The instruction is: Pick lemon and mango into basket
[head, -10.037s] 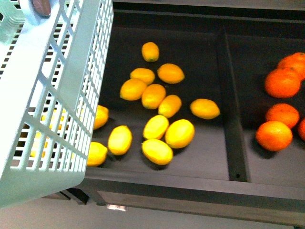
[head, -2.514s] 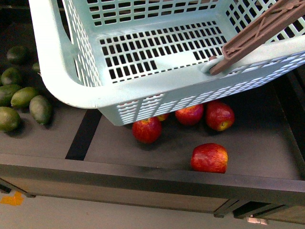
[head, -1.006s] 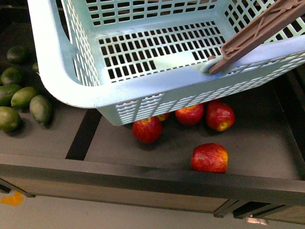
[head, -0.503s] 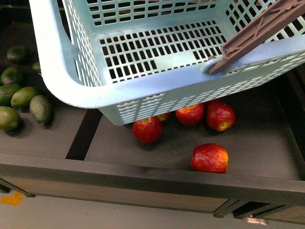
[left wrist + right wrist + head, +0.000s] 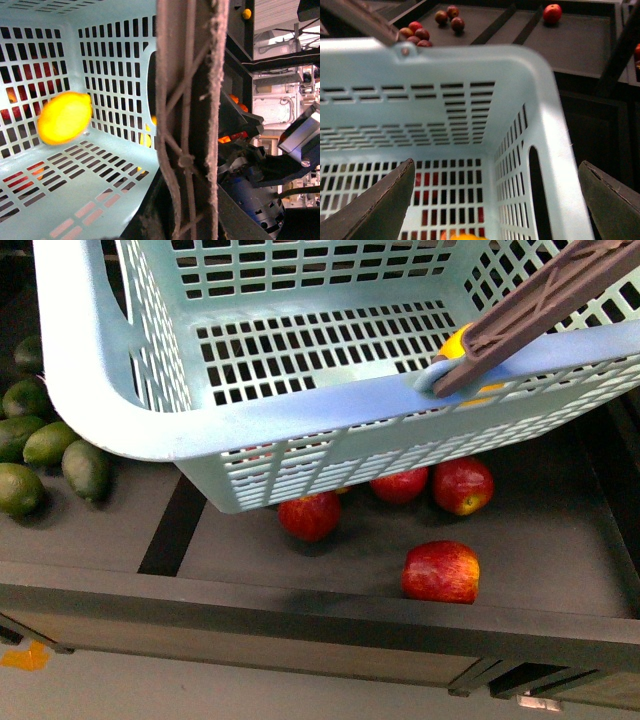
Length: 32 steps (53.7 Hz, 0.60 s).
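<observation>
The light blue-green basket (image 5: 300,410) hangs tilted over the apple bin and fills the upper front view. My left gripper (image 5: 185,210) is shut on its brown handle (image 5: 187,125). A yellow oval fruit, which looks like the lemon (image 5: 65,117), is blurred in mid-air inside the basket, close to a slotted wall. The lemon (image 5: 453,342) also peeks out behind the handle (image 5: 530,305). My right gripper (image 5: 492,200) stands open above the basket's inside, with a sliver of the lemon (image 5: 467,236) below it. No mango is in view.
Red apples (image 5: 441,571) lie in the dark bin under the basket (image 5: 545,130), one (image 5: 309,515) partly beneath it. Green limes (image 5: 85,468) fill the bin to the left, past a divider. The shelf's front lip (image 5: 300,605) runs below. More apples (image 5: 551,12) lie in far bins.
The basket has swung a little lower and to the left. The yellow fruit has appeared inside it; half a second ago the basket floor was bare.
</observation>
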{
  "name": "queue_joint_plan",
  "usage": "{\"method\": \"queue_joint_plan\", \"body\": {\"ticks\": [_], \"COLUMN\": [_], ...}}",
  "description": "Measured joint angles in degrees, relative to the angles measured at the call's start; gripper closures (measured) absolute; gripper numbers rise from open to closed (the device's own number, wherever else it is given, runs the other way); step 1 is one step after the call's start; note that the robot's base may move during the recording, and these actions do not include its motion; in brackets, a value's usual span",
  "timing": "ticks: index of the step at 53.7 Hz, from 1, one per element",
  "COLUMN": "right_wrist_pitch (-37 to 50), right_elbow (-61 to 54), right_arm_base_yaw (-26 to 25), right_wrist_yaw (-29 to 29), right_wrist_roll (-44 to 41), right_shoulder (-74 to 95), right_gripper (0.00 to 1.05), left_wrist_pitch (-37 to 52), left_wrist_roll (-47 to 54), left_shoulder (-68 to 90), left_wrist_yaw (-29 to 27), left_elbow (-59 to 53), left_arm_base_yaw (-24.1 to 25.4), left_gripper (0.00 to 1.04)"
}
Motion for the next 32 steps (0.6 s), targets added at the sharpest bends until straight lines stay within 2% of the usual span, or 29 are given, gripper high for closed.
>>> {"method": "queue_joint_plan", "body": {"ticks": [9,14,22,32], "right_wrist_pitch": [1.6,7.7,11.8,15.3], "right_elbow": [-5.2,-12.0,-20.5,-32.5], "right_arm_base_yaw": [-3.9,-5.0,-4.8,-4.7], "right_wrist_yaw": [8.4,9.0,8.6,8.6], "right_wrist_roll": [0.9,0.9,0.8,0.8], "right_shoulder": [-8.6,-16.1,-22.0,-27.2], "right_gripper": [0.11,0.26,0.47,0.84], "left_wrist_pitch": [0.0,0.0,0.0,0.0], "left_wrist_roll": [0.2,0.3,0.2,0.1], "left_shoulder": [0.0,0.0,0.0,0.0], "left_wrist_yaw": [-0.6,-0.5,-0.2,-0.3], "left_elbow": [0.0,0.0,0.0,0.0], "left_arm_base_yaw": [0.0,0.0,-0.2,-0.2], "left_gripper": [0.98,0.98,0.98,0.98]}}
